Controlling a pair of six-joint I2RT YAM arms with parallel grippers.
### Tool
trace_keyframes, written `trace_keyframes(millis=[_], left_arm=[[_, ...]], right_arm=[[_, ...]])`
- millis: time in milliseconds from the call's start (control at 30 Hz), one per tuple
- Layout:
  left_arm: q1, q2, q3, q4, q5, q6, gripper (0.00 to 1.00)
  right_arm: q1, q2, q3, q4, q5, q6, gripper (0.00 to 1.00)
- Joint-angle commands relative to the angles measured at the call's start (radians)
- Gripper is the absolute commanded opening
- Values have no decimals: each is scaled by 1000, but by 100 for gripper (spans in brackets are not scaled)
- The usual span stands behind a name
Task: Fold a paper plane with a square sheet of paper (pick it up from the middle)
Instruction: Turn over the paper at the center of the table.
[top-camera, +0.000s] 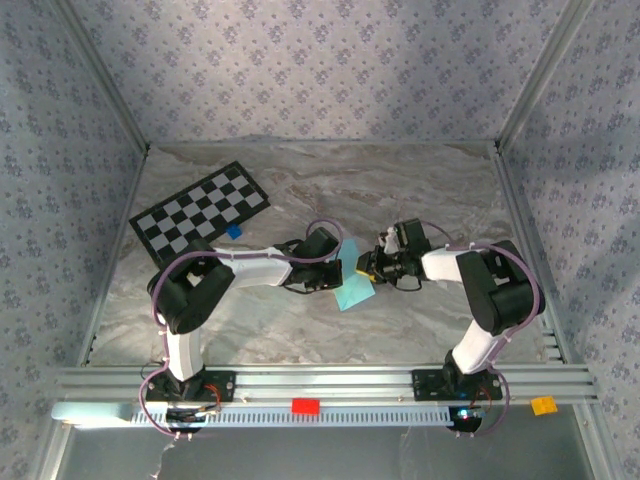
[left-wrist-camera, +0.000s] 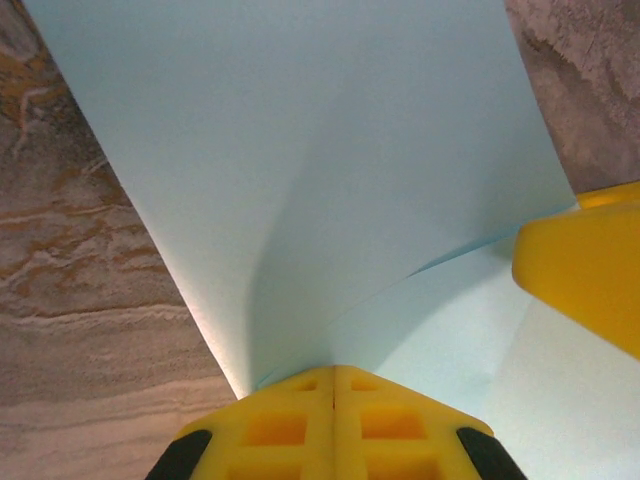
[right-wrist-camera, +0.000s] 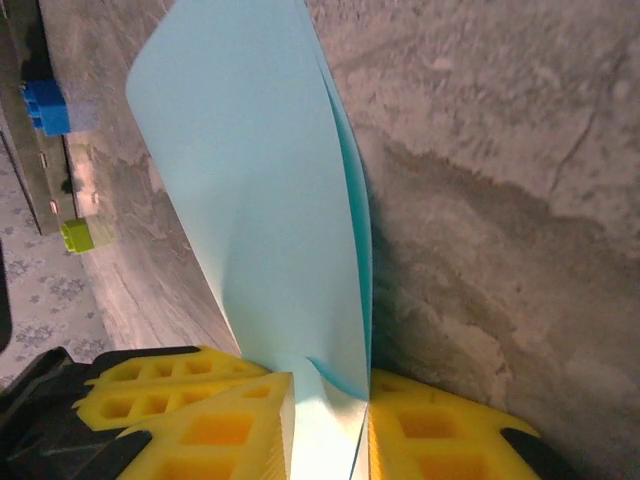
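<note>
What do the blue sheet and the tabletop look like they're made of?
The square sheet of paper: thin matte sky-blue paper, bending in soft curves without glare. The tabletop: grey-brown marble-patterned surface with veins, fairly matte; real stone or printed laminate, hard to tell.

Soft even light; the square sheet of paper casts a soft-edged shadow.

We saw the square sheet of paper, thin, plain and light sky-blue, near the middle of the worktop. It was bent over on itself into two softly curved layers rather than lying flat. One end was pinched in the left claw. The doubled end ran between the parted fingers of the right claw.
</note>
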Motion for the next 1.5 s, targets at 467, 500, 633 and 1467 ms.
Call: trace_keyframes(millis=[467, 500, 633, 1467], left_arm=[[3, -60, -34, 39, 10, -21, 10], [2, -74, -37, 38, 5, -20, 12], [1, -160, -51, 15, -44, -8, 22], [12, -624, -233, -148, -418, -18, 44]], right_arm=[[-43, -26, -44, 55, -70, -26, 5], [-45, -39, -46, 48, -70, -36, 4], [-48, -111, -46, -26, -38, -84, 4], [29, -549, 153, -606, 452, -439, 4]])
